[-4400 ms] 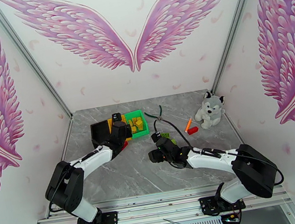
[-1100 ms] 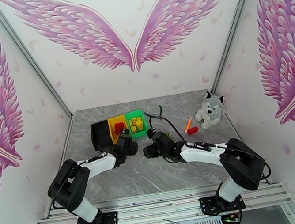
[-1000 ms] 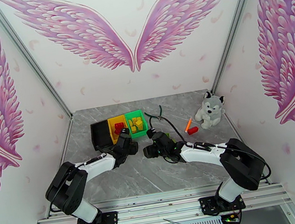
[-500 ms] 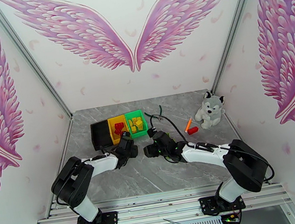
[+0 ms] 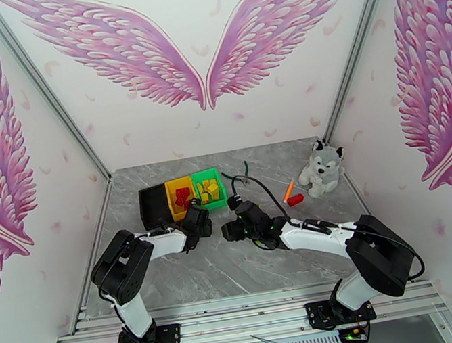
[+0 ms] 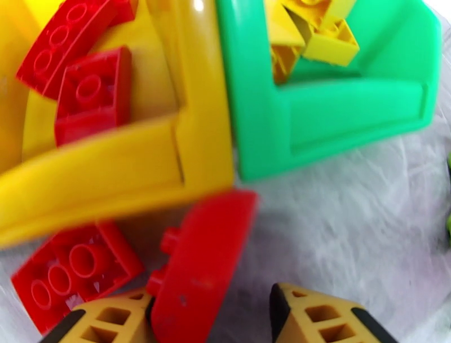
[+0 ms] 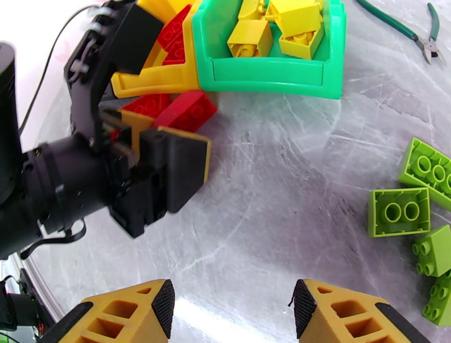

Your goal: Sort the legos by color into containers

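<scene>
Red lego [image 6: 197, 254] sits btwn jaws of L end effector [image 6: 208, 304], long axis twd yellow bin [image 6: 113, 163] just beyond. Jaws wide, gap one side, not clamped. R end effector [image 7: 231, 302] wide, empty.

Robot lab booth: wing-mural walls [image 5: 197, 57], aluminium frame [image 5: 249, 317], marble-look table [image 5: 207, 271].

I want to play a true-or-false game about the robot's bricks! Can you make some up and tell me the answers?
1. The green bin holds yellow bricks. True.
2. The yellow bin holds yellow bricks too. False: red bricks lie in it.
3. Some green bricks lie on the table, outside any bin. True.
4. The right gripper is holding a brick. False: it is open, with nothing between its fingers.
</scene>
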Robot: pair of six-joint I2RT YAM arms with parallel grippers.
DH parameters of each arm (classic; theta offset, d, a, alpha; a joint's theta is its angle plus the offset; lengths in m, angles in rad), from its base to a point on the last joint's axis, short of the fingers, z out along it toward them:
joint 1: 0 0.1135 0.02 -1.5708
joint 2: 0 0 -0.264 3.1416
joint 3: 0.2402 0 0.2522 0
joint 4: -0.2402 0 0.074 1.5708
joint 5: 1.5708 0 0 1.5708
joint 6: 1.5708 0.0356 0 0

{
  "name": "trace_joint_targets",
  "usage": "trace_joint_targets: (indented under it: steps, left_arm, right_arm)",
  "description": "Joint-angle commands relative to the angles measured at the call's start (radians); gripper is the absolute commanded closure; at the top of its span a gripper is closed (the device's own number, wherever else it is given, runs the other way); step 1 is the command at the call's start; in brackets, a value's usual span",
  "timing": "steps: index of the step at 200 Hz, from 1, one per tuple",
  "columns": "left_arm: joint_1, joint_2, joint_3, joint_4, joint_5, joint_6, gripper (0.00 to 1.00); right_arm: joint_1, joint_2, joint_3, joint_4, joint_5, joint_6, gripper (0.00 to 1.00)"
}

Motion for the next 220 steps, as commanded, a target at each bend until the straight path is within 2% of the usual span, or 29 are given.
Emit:
trace_joint_targets:
  steps: [1, 20, 61, 126, 182, 220]
  left_arm:
    - [0.01, 0.034, 0.036, -0.004, -0.029, 0.021, 0.47]
    - [0.011, 0.036, 0.044, -0.009, -0.041, 0.029, 0.49]
    - [0.004, 0.015, 0.03, 0.003, -0.046, 0.062, 0.65]
    - [-0.045, -0.048, -0.014, 0.019, -0.01, 0.129, 0.78]
    - [-0.058, -0.167, -0.085, 0.013, 0.046, 0.118, 0.82]
    - [-0.048, -0.28, -0.117, -0.024, 0.006, 0.103, 0.82]
  right_arm:
    - [0.006, -0.024, -0.012, -0.02, 0.026, -0.006, 0.38]
    - [0.005, -0.023, -0.012, -0.021, 0.026, -0.007, 0.38]
    - [0.005, -0.009, -0.002, -0.017, 0.023, -0.007, 0.38]
    - [0.004, -0.005, 0.002, -0.017, 0.021, -0.004, 0.38]
    - [0.005, -0.021, -0.003, -0.025, 0.032, -0.004, 0.38]
    - [0.005, -0.051, -0.009, -0.038, 0.056, -0.01, 0.39]
